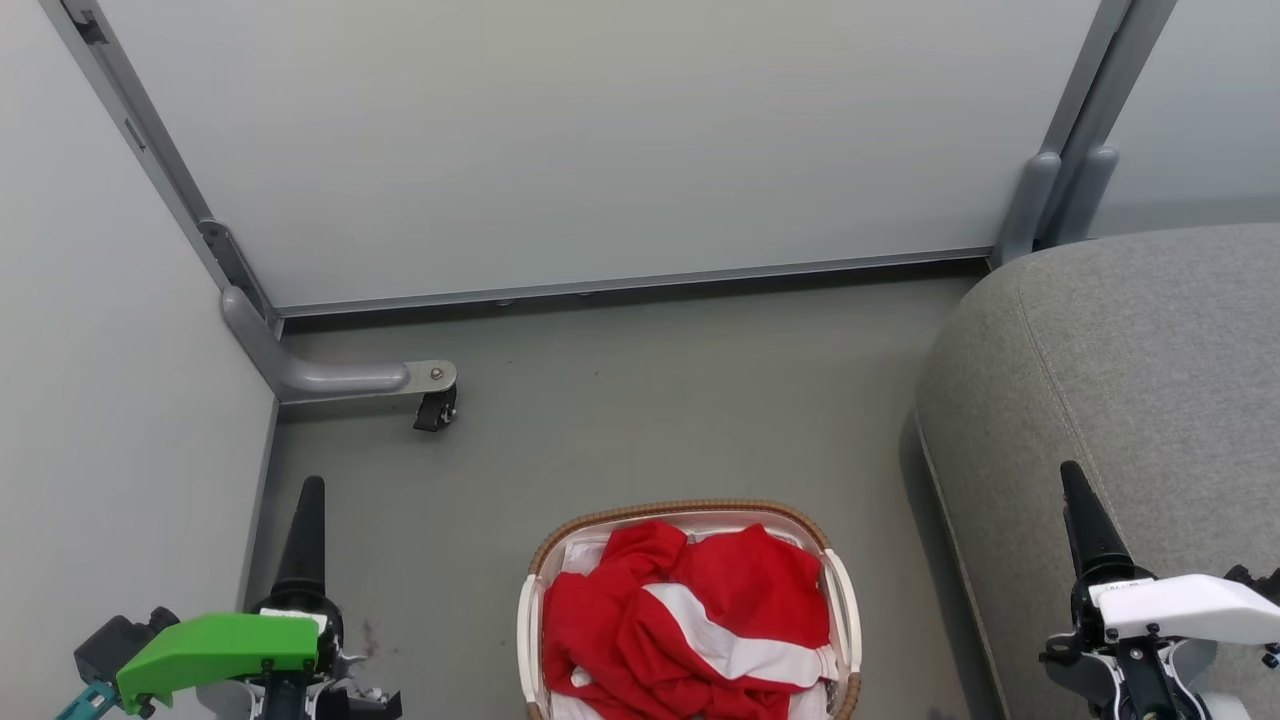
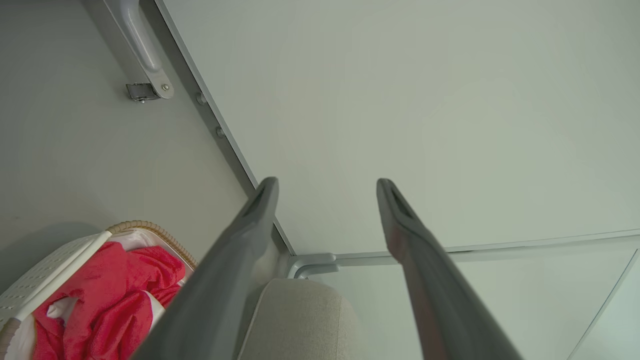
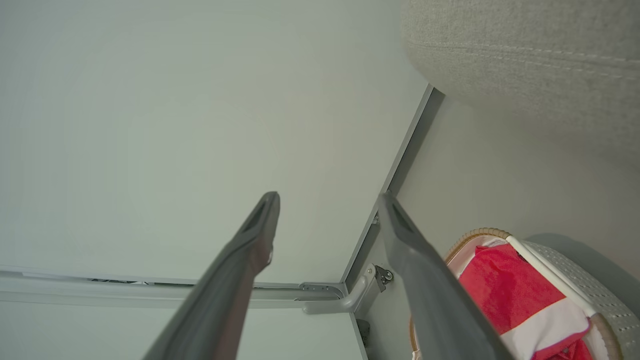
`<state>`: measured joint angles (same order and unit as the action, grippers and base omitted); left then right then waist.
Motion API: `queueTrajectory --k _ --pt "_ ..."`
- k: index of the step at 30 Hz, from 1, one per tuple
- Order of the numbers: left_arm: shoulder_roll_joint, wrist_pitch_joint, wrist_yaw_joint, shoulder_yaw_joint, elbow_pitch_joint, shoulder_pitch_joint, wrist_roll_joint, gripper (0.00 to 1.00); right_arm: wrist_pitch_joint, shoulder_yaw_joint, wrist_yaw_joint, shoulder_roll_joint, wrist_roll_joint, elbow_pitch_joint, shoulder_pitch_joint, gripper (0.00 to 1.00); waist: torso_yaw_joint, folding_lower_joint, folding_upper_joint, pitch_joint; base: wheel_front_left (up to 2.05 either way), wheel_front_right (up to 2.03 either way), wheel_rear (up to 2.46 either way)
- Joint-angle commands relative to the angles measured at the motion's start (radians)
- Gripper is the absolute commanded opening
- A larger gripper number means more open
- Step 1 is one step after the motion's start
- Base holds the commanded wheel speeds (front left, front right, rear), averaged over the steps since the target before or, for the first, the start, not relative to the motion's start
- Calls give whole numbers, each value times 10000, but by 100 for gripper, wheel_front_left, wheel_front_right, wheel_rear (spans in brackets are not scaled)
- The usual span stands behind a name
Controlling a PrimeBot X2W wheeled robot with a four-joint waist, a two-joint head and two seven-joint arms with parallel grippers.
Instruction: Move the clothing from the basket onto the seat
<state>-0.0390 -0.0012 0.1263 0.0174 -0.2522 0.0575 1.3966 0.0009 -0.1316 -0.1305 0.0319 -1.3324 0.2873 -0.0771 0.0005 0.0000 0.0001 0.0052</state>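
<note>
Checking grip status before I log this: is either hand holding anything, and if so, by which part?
Nothing is held. The left hand and right hand are both open and empty; the clothing lies in the basket.

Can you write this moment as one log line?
clothing: in basket | seat: beside basket | left gripper: open, empty | right gripper: open, empty
</note>
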Motion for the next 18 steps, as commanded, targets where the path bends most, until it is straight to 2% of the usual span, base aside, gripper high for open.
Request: queueTrajectory --k 1,18 --pt "-58 -97 18 -24 230 286 -456 100 -110 -50 -1 95 514 -263 -139 100 2 0 -1 3 0 0 0" --pt "-78 -714 -321 -820 883 267 -4710 100 -729 293 -1 121 4880 -1246 114 100 80 0 -1 36 0 0 0"
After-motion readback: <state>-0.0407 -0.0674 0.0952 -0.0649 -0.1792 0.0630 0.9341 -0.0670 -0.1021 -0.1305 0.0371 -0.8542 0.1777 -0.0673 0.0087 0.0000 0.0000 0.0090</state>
